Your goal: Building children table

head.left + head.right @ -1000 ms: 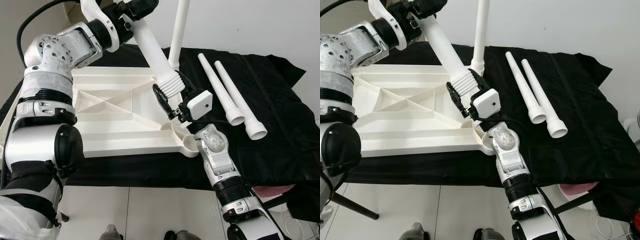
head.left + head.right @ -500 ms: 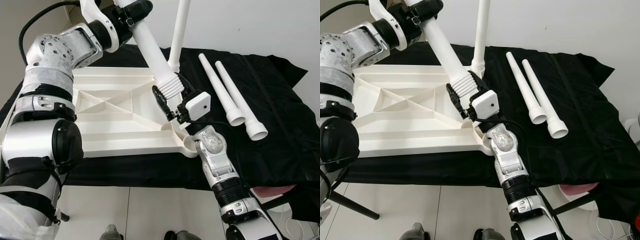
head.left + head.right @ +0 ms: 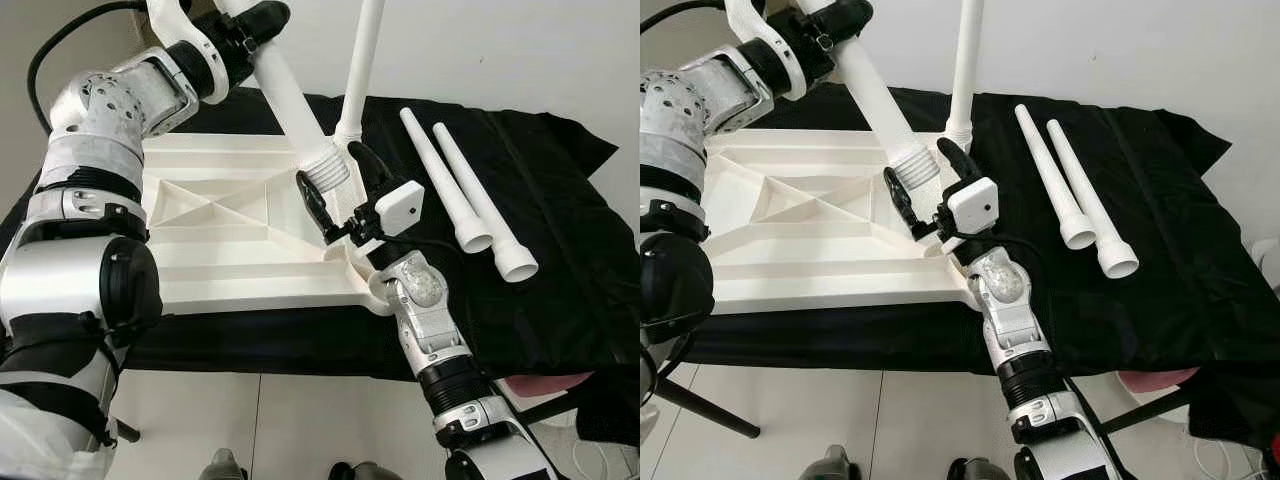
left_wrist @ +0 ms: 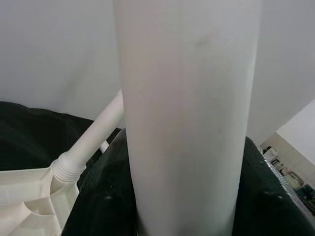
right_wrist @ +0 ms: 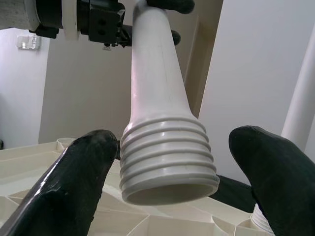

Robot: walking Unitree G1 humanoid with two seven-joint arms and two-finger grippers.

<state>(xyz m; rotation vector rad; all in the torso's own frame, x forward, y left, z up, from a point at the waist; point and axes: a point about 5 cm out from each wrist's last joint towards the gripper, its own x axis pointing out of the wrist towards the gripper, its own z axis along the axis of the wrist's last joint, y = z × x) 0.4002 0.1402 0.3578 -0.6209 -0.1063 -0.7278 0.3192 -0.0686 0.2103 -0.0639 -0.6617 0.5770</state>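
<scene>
The white table top point(image 3: 215, 255) lies upside down on a black cloth. One white leg point(image 3: 360, 60) stands upright in its far right corner. My left gripper point(image 3: 258, 18) is shut on the shaft of a second leg point(image 3: 290, 100), which hangs tilted over the top. Its threaded end point(image 5: 167, 162) hovers between the fingers point(image 5: 74, 182) of my right gripper point(image 3: 337, 185), which is open and apart from the thread. The near right corner socket point(image 3: 380, 290) lies just below that gripper.
Two loose white legs point(image 3: 440, 180) point(image 3: 485, 205) lie side by side on the black cloth point(image 3: 560, 250) to the right. The cloth's front edge drops to a tiled floor point(image 3: 300, 420). A white wall stands behind.
My right gripper has opened off the leg's threaded end. The left gripper has drawn the leg slightly to the left.
</scene>
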